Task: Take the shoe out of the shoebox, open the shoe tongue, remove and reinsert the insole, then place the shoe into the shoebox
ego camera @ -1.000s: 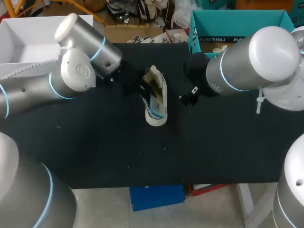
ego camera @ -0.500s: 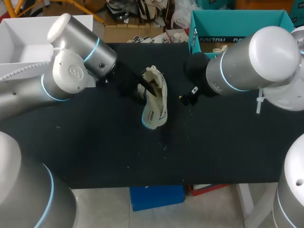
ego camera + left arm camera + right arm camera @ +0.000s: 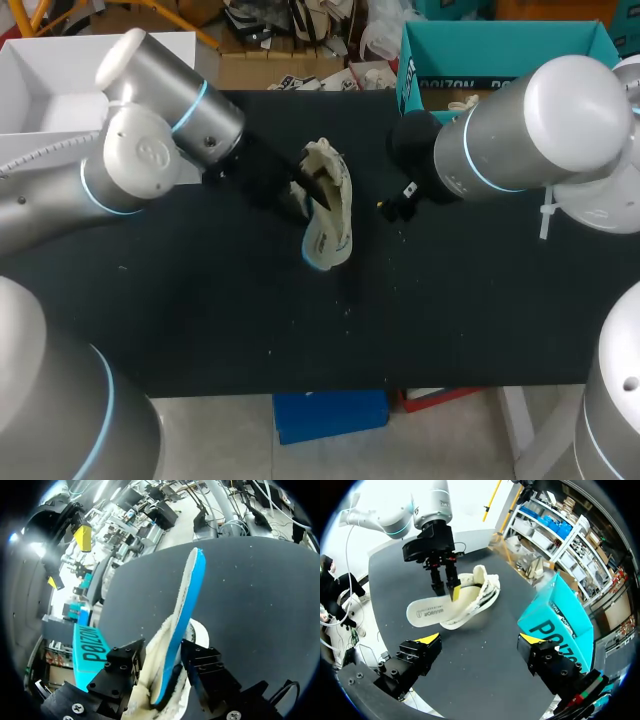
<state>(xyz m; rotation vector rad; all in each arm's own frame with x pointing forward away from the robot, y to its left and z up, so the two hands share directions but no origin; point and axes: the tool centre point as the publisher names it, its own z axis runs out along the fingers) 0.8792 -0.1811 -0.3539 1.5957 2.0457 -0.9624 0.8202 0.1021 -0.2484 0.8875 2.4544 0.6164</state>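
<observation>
Counting the task's things gives one shoe (image 3: 337, 178), one insole (image 3: 326, 246) and one teal shoebox (image 3: 408, 75), plus two arms with one hand each over a single black table (image 3: 200, 310). Placing the shoe: out of the box, near the table's middle, well apart from the shoebox, which stands open-topped at the far right edge. Looks cream-white and soft, with dark stripes along its side, a fuzzy pale lining at the mouth, and the opening turned toward the left arm. Finding the insole partly drawn out of that opening: one end inside the shoe, the other reaching past it toward the near edge of the table. Shows a fleecy cream face, a bright blue rim and underside in the left wrist view, and a white face with dark print in the right wrist view. Turning to the left hand (image 3: 448, 587): comes in over the shoe's mouth with both fingers pressed against the insole from opposite sides, pinching it just where it leaves the shoe. Turning to the right hand (image 3: 481, 640): hangs beside the shoe on the shoebox side, apart from it, fingers spread wide with only bare table between the yellow tips, touching nothing.
</observation>
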